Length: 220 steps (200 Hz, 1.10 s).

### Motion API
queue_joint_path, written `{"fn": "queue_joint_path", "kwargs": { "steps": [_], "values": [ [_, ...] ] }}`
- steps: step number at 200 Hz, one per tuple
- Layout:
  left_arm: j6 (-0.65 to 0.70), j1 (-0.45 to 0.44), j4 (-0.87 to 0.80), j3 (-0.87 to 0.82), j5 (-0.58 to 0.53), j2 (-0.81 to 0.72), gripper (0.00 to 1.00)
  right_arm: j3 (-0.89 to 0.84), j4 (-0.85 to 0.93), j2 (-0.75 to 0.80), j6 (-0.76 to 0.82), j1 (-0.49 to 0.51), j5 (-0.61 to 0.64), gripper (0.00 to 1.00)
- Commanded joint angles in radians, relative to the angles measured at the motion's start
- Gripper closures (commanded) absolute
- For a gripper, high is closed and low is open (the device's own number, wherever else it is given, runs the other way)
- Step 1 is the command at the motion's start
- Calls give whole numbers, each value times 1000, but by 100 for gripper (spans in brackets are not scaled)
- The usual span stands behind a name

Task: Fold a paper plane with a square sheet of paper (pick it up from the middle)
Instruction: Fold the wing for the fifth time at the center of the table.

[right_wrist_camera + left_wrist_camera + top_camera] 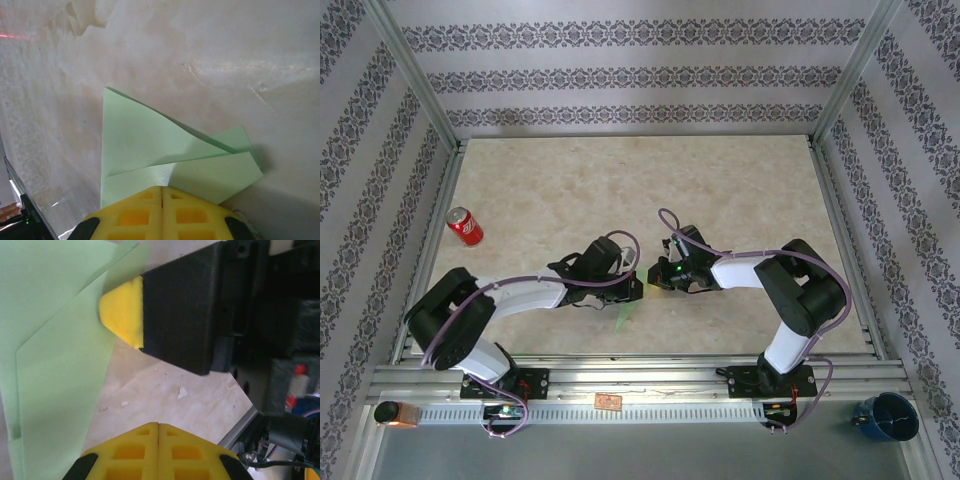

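**A:** The jaws?

**B:** The left gripper [158, 427] is closed on nothing, over bare marble beside the folded green paper [150, 145]. The right gripper [161, 190] is closed too, its tip at the paper's edge, mid-table.

**A:** Around them?

**B:** Beige marble tabletop [740, 190], patterned wallpaper [620, 80]. A red can [465, 226] lies far left. A blue cup [887, 415] sits off the table's near right, contents unclear.

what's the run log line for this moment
paper: part-folded, on table | left gripper: shut, beside paper | right gripper: shut, tip at paper
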<state>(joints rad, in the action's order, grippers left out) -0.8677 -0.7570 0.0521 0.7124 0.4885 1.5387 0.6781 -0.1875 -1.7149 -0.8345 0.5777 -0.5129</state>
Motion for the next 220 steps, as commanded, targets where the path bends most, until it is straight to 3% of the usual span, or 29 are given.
{"fn": "queue_joint_path", "kwargs": {
  "steps": [1,65,115,157,220],
  "values": [
    [-14,5,-3,21,2,50,99,-29,57,-25,-2,-13,73,98],
    [-11,4,41,10,-3,130,98,-34,54,-29,-4,-13,73,98],
    [-26,4,41,-111,1,104,98,-39,59,-31,1,-16,77,98],
    [-15,4,20,-221,37,10,98,-52,58,-34,3,-27,83,98],
    [51,4,-186,-317,35,-213,98,-55,63,-31,8,-39,80,98]
  ]
}}
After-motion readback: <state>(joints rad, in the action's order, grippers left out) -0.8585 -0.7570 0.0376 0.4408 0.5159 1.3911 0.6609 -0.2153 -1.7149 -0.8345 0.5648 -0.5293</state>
